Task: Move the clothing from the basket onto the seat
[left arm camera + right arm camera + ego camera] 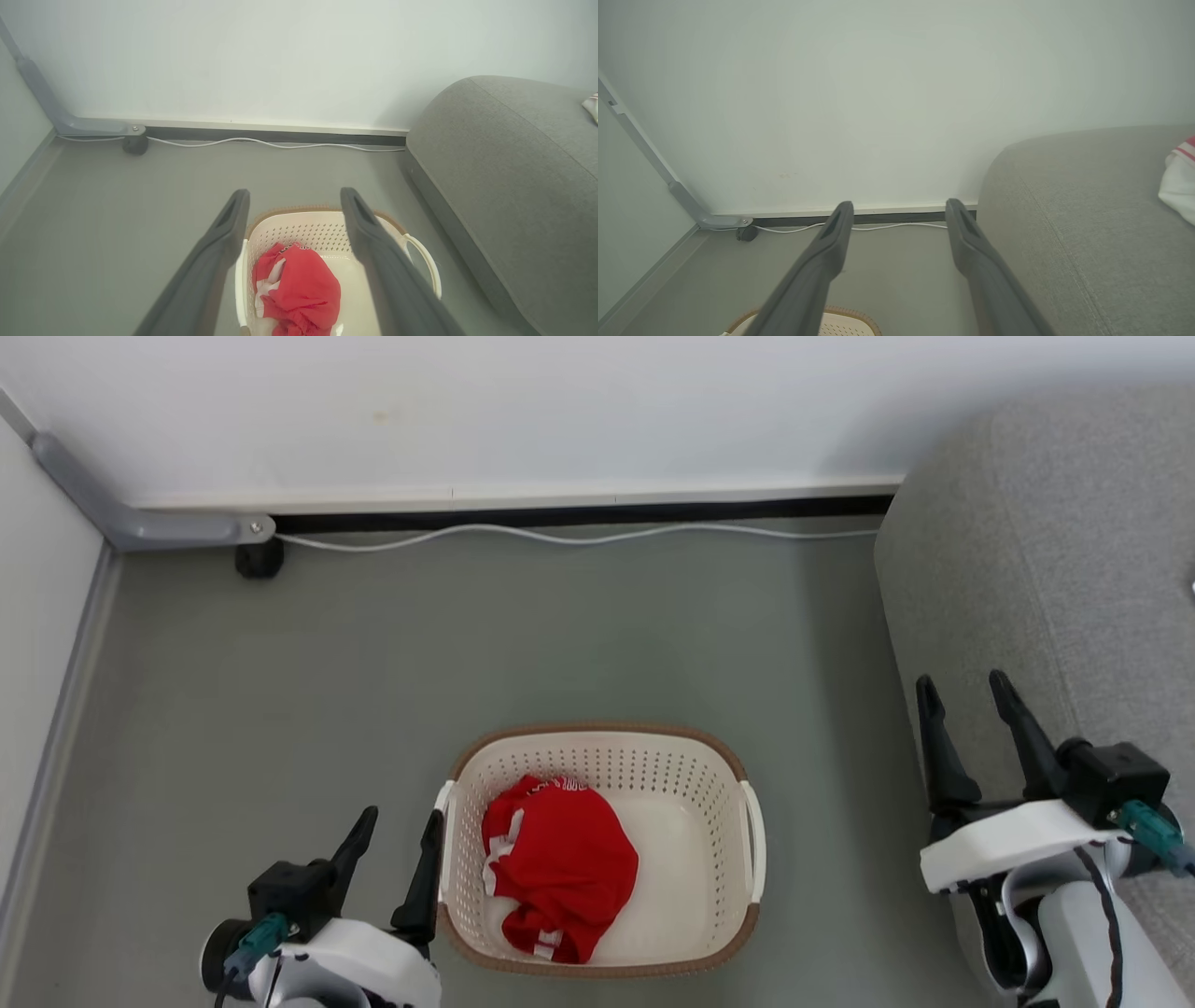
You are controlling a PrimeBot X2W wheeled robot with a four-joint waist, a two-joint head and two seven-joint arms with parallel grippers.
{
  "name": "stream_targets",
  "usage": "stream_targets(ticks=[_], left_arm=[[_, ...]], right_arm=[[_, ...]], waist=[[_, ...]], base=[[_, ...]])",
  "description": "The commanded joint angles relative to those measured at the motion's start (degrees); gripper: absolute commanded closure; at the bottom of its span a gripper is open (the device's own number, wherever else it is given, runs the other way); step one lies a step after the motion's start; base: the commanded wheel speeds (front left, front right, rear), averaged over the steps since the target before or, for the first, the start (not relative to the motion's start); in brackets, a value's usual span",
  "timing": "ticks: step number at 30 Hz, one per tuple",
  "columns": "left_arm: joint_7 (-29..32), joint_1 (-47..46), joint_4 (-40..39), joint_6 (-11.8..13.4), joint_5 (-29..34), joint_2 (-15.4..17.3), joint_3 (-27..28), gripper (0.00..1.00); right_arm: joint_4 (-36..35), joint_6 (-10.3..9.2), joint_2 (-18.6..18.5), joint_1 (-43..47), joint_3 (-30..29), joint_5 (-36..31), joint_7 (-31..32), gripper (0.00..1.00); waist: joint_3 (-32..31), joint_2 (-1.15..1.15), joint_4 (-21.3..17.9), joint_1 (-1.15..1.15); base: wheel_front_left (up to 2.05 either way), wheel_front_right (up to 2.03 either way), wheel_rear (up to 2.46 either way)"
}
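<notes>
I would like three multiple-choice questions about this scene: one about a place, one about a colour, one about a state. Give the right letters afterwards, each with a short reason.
1. Where does the basket stand?
A. on a table
B. on the floor
C. on a chair

2. What colour is most of the clothing in the basket?
A. blue
B. black
C. red

3. In what state is the left gripper?
A. open and empty
B. shut on the clothing
C. shut on a basket handle

Answers:
1 B: grey floor lies all around it.
2 C: the fabric is red with white trim.
3 A: its fingers stand apart beside the basket, holding nothing.
</notes>
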Motion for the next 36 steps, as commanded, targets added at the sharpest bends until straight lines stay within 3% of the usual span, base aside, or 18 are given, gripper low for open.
stream_targets(ticks=[1, 20, 28, 31, 36], left_arm=[[-0.35, -3.4, -0.03, 0.3, -0.69, 0.42, 0.68, 0.0], [-0.35, -21.47, 12.1, 0.99, -5.8, 0.41, -10.42, 0.0], [-0.35, -31.34, 21.66, 0.55, -9.92, 0.41, -20.61, 0.0], [-0.35, -34.6, 24.75, 1.48, -11.49, 0.41, -23.05, 0.0], [-0.35, -39.95, 29.44, 5.67, -12.26, 0.41, -25.39, 0.0]], right_arm=[[-2.34, 0.08, -0.46, -2.71, 1.38, -0.51, -0.77, 0.0], [-7.74, 0.08, -1.42, -18.1, 3.71, -2.33, -0.77, 0.0], [-8.84, 0.08, -1.55, -22.1, 4.52, -2.85, -0.77, 0.0], [-9.43, 0.08, -1.26, -22.93, 4.96, -3.04, -0.77, 0.0], [-10.23, 0.08, -0.64, -23.93, 5.24, -3.08, -0.77, 0.0]], waist=[[4.99, 0.0, -0.08, 0.0], [27.51, 0.0, -2.3, 0.0], [35.05, 0.0, -3.58, 0.0], [36.83, 0.0, -4.22, 0.0], [39.03, 0.0, -5.03, 0.0]], base=[[0.0, 0.0, 0.0], [0.0, 0.0, 0.0], [0.0, 0.0, 0.0], [0.0, 0.0, 0.0], [0.0, 0.0, 0.0]])
